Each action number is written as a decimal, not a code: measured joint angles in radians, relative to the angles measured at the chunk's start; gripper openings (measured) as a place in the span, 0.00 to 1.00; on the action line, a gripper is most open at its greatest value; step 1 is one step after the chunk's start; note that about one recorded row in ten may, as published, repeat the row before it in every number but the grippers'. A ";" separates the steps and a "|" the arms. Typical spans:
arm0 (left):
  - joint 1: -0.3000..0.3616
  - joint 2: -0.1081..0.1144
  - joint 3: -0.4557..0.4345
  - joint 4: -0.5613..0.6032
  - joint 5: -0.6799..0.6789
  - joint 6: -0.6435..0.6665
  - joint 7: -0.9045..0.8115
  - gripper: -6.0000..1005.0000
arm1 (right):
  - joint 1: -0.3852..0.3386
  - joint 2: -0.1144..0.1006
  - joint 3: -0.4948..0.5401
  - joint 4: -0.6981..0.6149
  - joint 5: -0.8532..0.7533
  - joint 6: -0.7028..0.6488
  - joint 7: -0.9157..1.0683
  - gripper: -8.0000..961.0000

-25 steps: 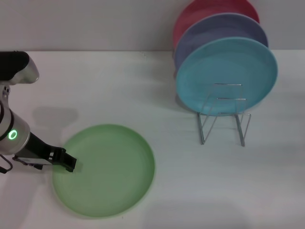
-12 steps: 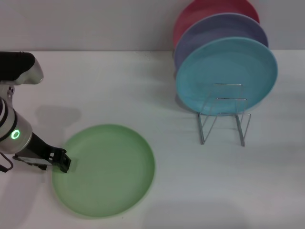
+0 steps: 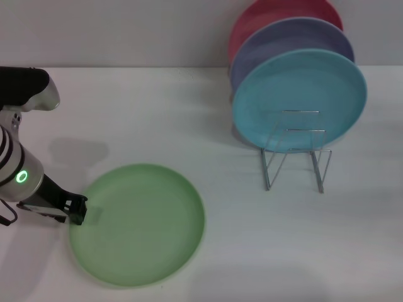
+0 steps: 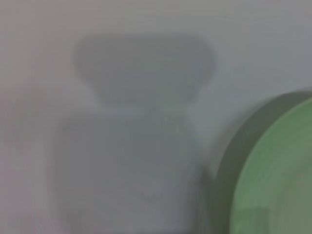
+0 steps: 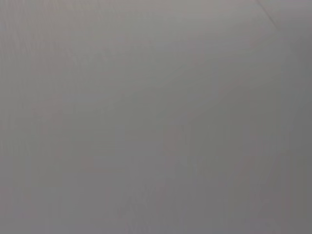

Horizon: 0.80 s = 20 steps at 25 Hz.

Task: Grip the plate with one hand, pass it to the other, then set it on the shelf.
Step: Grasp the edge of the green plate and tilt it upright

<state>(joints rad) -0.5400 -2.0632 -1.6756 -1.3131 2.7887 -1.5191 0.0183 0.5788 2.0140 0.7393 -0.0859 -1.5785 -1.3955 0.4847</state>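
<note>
The pale green plate (image 3: pixel 138 224) lies flat on the white table, front left. My left gripper (image 3: pixel 77 211), on the slim banded wrist with the green ring light, sits low at the plate's left rim, its black tip right at the edge. In the left wrist view the plate (image 4: pixel 278 170) fills one corner, with the gripper's shadow on the table beside it. The silver wire shelf (image 3: pixel 296 158) stands at the back right, well apart from the plate. My right gripper is out of view; its wrist view shows only plain grey surface.
On the shelf stand a light blue plate (image 3: pixel 300 100), a lilac plate (image 3: pixel 277 39) and a red plate (image 3: pixel 264 14), upright one behind the other. Bare white table (image 3: pixel 157 113) lies between the green plate and the shelf.
My left gripper has been closing at the plate's rim. The plate has not moved.
</note>
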 joint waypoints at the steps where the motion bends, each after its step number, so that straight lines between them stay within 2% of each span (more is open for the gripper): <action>1: 0.000 0.000 0.001 0.000 0.000 0.000 0.000 0.27 | 0.000 0.000 0.000 0.000 0.000 0.000 0.000 0.67; 20: -0.002 0.000 0.008 0.015 0.000 0.004 0.009 0.25 | -0.001 0.000 0.000 0.004 0.000 -0.005 0.000 0.67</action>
<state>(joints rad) -0.5424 -2.0631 -1.6674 -1.2977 2.7887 -1.5155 0.0277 0.5774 2.0141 0.7393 -0.0823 -1.5785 -1.4006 0.4848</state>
